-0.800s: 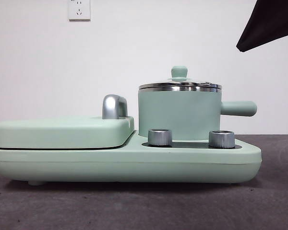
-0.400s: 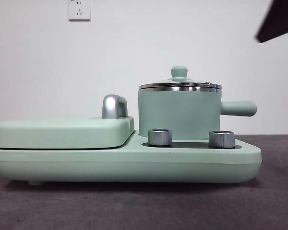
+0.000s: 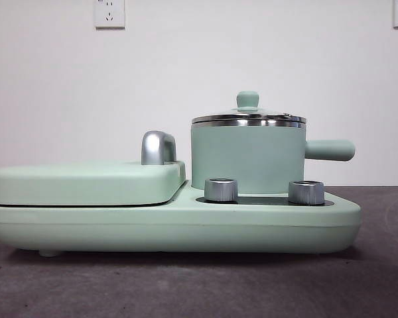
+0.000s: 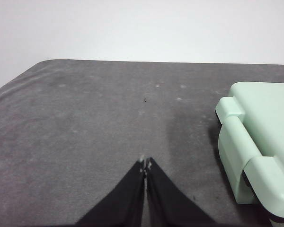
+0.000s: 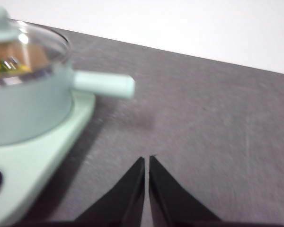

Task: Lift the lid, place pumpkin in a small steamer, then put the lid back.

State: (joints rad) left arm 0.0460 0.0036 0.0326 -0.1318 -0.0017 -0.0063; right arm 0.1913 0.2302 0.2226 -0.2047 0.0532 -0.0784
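With the dark arm gone from the front view's corner | lid sits on small steamer | right gripper closed, empty, beside it | left gripper closed, idle | task looks finished.

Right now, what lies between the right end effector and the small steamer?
Only bare grey table, in the right wrist view: right end effector, small steamer, side handle pointing there.
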